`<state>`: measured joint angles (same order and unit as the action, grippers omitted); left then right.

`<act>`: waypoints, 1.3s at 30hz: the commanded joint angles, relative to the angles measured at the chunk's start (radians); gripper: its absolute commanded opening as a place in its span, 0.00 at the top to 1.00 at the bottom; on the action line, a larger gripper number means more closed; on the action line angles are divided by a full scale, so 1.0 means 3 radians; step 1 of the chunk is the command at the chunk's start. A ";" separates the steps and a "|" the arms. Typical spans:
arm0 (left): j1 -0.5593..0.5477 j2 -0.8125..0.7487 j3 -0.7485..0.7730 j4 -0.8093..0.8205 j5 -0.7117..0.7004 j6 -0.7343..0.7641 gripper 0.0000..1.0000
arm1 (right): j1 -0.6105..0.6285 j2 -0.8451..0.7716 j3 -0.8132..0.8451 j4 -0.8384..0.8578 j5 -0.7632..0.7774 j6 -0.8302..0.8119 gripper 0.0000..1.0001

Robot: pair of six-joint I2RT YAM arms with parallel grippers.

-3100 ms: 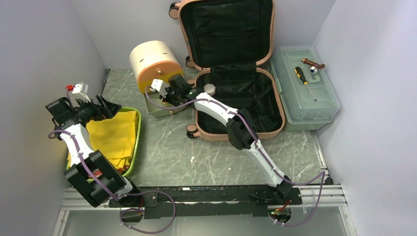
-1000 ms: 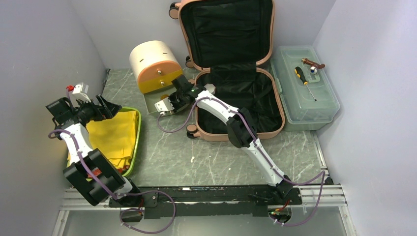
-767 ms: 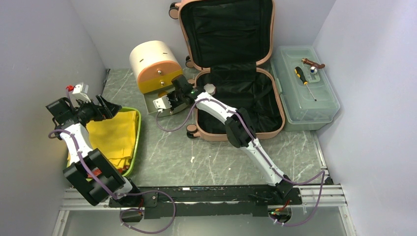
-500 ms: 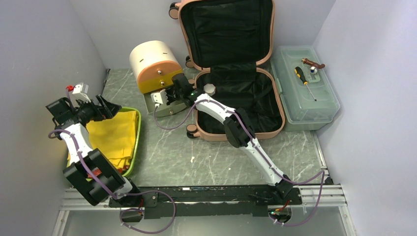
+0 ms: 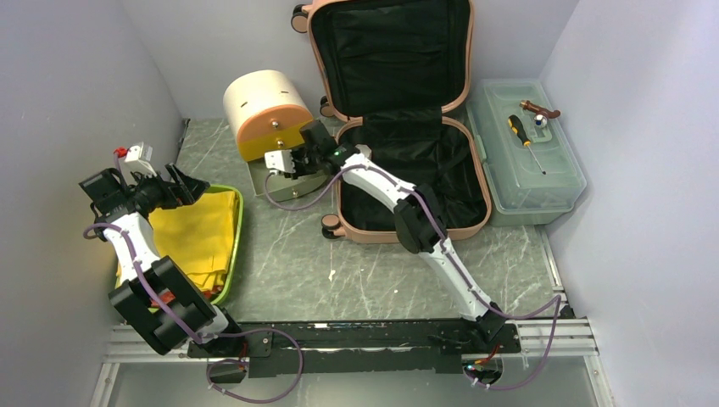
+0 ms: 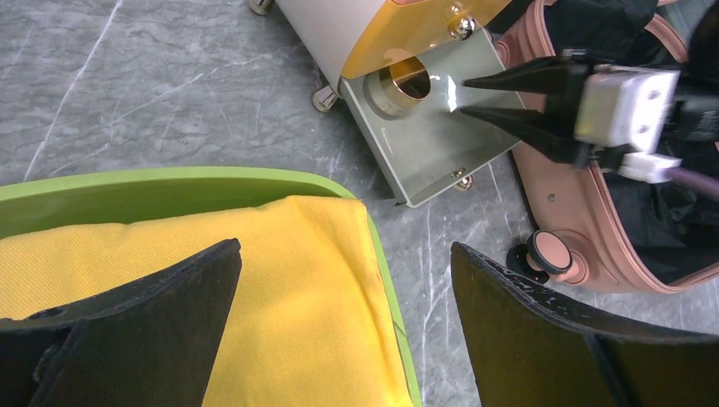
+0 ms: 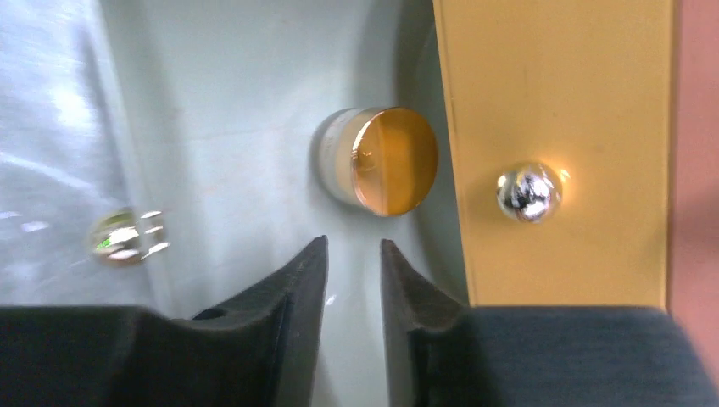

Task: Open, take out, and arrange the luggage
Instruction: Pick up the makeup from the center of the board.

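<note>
Now, what state is your right gripper [image 7: 353, 246] in?

Reply: Its jaws stand slightly parted with nothing between them; you hold no object on that side. Just ahead of its fingertips [image 7: 312, 259] lies a small round jar [image 7: 386, 161] with an amber face, apart from both tips.

And where does that jar sit?

Reply: You will find it inside the pulled-out grey-green drawer [image 7: 229, 127], at the inner end, close to the yellow drawer front [image 7: 551, 102] with its chrome knob [image 7: 527, 192]. The drawer belongs to the cream half-round box [image 5: 259, 102] at the rear left of the table [image 5: 339, 271].

Next, your left gripper [image 6: 343, 254]?

Reply: Its jaws are spread fully wide and empty. It hangs over the yellow cloth [image 6: 280, 297] that lies in the green tray [image 6: 169, 180], well apart from the drawer.

Finally, where is the luggage [image 5: 365, 235]?

Reply: It lies just right of the box, its pink lower shell flat on the table and the lid raised against the back wall, showing black lining in both halves. Your right arm reaches across its left edge. One small wheel [image 6: 547, 253] shows at the near left corner. To its right stands the translucent toolbox [image 5: 526, 182] with a screwdriver [image 5: 526, 134] on its lid
</note>
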<state>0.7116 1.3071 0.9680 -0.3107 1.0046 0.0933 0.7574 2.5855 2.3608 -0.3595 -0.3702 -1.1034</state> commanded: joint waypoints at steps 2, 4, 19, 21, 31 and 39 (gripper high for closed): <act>-0.0004 0.0002 -0.0037 0.0097 0.0078 0.0022 0.01 | -0.0009 -0.0797 0.0125 -0.1158 -0.0349 0.0429 0.54; -0.0003 -0.0022 -0.0036 0.0100 0.0084 0.0014 0.01 | -0.0018 -0.0986 0.0052 -0.1391 -0.0308 0.0547 0.43; -0.0006 -0.0078 -0.0027 0.0099 0.0113 -0.0033 0.01 | -0.0992 -0.1571 -0.0933 -0.0507 0.0545 0.2075 0.18; -0.0002 -0.0095 -0.0031 0.0090 0.0092 -0.0017 0.01 | -0.1054 -0.1426 -0.1004 -0.0318 0.0658 0.2116 0.17; 0.0000 -0.0089 -0.0026 0.0064 0.0052 0.0011 0.01 | -0.1221 -0.0851 -0.0839 -0.0072 0.0232 0.2384 0.00; 0.0003 -0.0053 -0.0030 0.0069 0.0036 0.0007 0.01 | -0.1196 -0.0615 -0.0788 -0.0041 0.0367 0.2412 0.00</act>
<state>0.7120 1.3060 0.9577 -0.3004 1.0061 0.0891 0.3981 2.3760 2.0769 -0.4309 -0.2695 -0.4042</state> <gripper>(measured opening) 0.992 0.994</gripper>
